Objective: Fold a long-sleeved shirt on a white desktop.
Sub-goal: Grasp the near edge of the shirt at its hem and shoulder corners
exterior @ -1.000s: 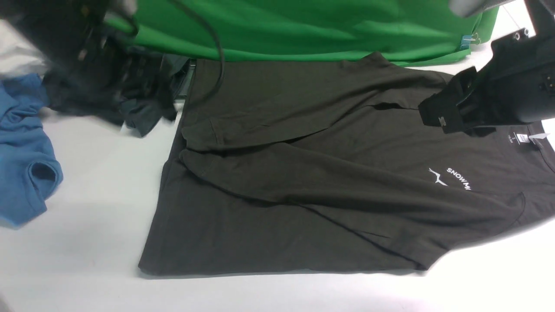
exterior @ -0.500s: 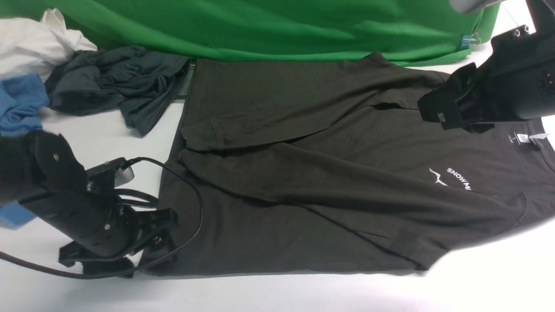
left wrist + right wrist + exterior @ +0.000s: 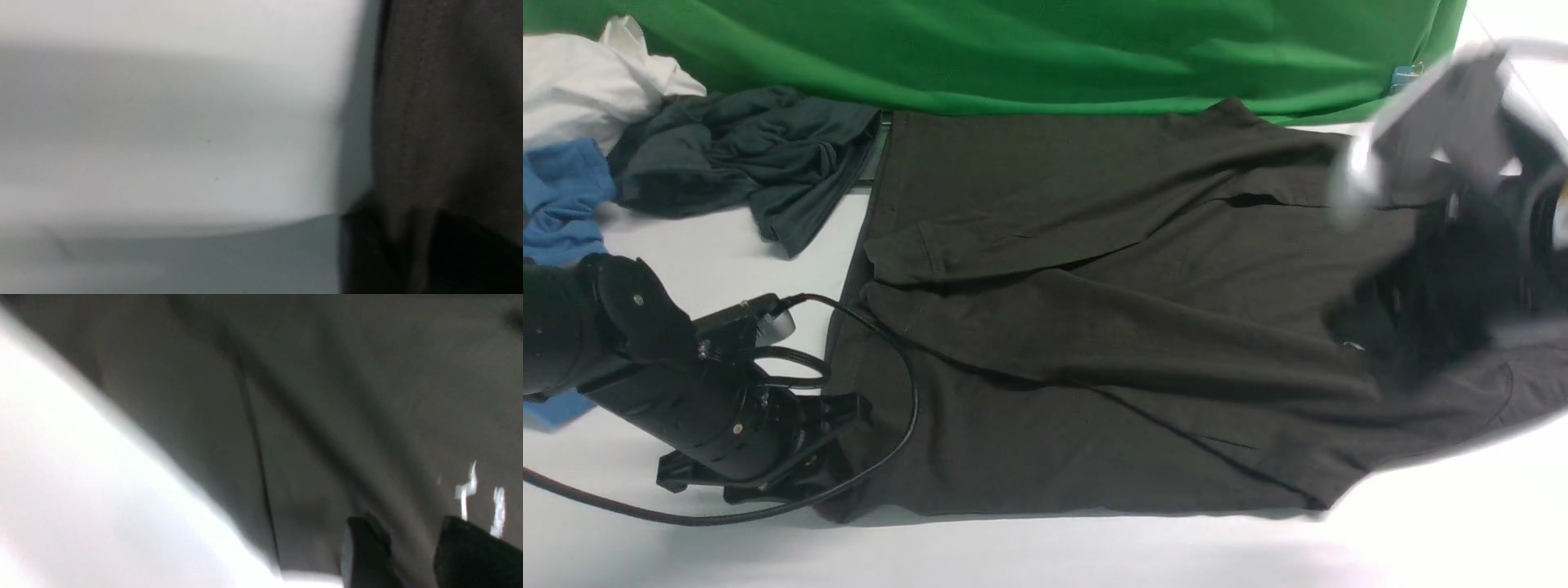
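The dark brownish-black long-sleeved shirt (image 3: 1094,327) lies flat on the white desktop (image 3: 1045,555), both sleeves folded across its body. My left gripper (image 3: 837,445) sits low at the near-left hem corner. Its fingers are apart, and a strip of the shirt (image 3: 441,102) lies between them beside bare desktop (image 3: 163,122). My right gripper (image 3: 1372,343), motion-blurred, hangs over the chest and hides the white lettering in the front view. In the right wrist view the right gripper (image 3: 412,535) is open well above the shirt (image 3: 327,396), next to the white lettering (image 3: 466,490).
A green cloth (image 3: 1045,49) runs along the back. A charcoal garment (image 3: 743,155), a bright blue garment (image 3: 564,196) and a white cloth (image 3: 588,82) are piled at the back left. The left arm's cable loops over the shirt's near-left part.
My left arm came down from the back left to the near-left hem corner, nudging it right. My right arm swung from beside the collar to over the chest print.
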You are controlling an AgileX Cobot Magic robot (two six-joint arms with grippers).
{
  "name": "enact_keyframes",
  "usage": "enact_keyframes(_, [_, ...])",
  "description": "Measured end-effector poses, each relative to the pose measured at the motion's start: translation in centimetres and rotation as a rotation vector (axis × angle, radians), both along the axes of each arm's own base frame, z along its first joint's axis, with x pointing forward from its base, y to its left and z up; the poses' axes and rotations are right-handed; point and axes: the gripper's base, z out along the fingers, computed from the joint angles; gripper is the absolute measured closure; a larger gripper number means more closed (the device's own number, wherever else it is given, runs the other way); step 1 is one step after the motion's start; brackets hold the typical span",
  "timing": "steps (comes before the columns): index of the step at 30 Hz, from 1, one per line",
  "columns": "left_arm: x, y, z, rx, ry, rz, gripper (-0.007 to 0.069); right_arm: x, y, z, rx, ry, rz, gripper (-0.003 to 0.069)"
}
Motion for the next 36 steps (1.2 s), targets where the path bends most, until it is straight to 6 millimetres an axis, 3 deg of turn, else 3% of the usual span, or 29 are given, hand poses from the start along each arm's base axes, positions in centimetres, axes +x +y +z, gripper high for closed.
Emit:
enact_keyframes(3, [-0.1, 0.1, -0.1, 0.009, 0.009, -0.02, 0.0569, -0.6, -0.7, -2.5, -0.117, 0.031, 0.082, 0.0417])
enact_keyframes(5, [-0.1, 0.1, -0.1, 0.012, 0.01, -0.023, 0.0593, -0.5, -0.8, -4.4, -0.163, 0.032, 0.124, 0.0395])
enact_keyframes(6, [-0.1, 0.1, -0.1, 0.012, 0.01, -0.023, 0.0593, -0.5, -0.8, -4.6, -0.165, 0.032, 0.128, 0.0391])
enact_keyframes(10, [-0.1, 0.1, -0.1, 0.013, 0.009, -0.025, 0.0594, -0.4, -0.8, -8.1, -0.266, 0.071, 0.29, 0.0264])
enact_keyframes(13, [-0.1, 0.1, -0.1, 0.012, 0.011, -0.025, 0.0594, 0.1, -0.6, -9.4, -0.292, 0.084, 0.338, 0.0236])
enact_keyframes(22, [-0.1, 0.1, -0.1, 0.011, 0.01, -0.025, 0.0594, 1.8, 0.4, -14.0, -0.325, 0.166, 0.407, 0.0222])
enact_keyframes(28, [-0.1, 0.1, -0.1, 0.012, 0.005, -0.023, 0.0594, 2.7, 0.9, -14.8, -0.306, 0.133, 0.4, 0.0222])
enact_keyframes(31, [-0.1, 0.1, -0.1, 0.013, 0.004, -0.024, 0.0594, 3.0, 1.1, -14.8, -0.296, 0.121, 0.391, 0.0263])
enact_keyframes(33, [-0.1, 0.1, -0.1, 0.014, 0.004, -0.025, 0.0594, 2.9, 1.1, -14.9, -0.293, 0.128, 0.387, 0.0347])
enact_keyframes(36, [-0.1, 0.1, -0.1, 0.016, 0.003, -0.031, 0.0594, 2.8, 1.1, -15.0, -0.29, 0.156, 0.379, 0.0539])
